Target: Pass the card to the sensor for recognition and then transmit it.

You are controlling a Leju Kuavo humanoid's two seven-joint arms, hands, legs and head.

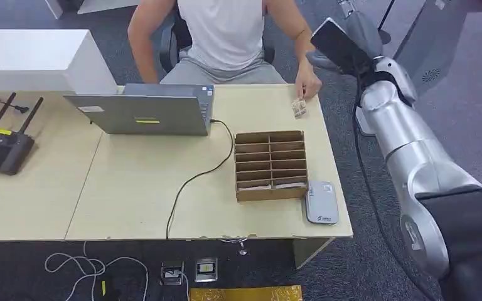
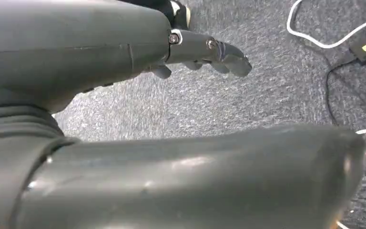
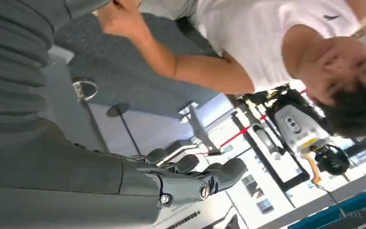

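From the head view, the cardboard divider box (image 1: 270, 165) sits mid-bench (image 1: 132, 188), slots facing up so cards can be drawn out, and the grey sensor (image 1: 321, 202) lies flat just beside the box's near right corner, handy for a swipe. Beyond the box, near the far edge, a person's hand (image 1: 307, 84) rests by a small card (image 1: 299, 108) lying on the bench, seemingly where the handover ends. The right arm is raised past that corner, its hand partly in view past the wrist. A laptop (image 1: 144, 111) stands well left of the box. Left wrist view: the left hand (image 2: 205, 55) hangs over carpet, fingers loosely extended, holding nothing. Right wrist view: the right hand (image 3: 195, 176) is up toward the person, fingers gently curled and apart, empty.
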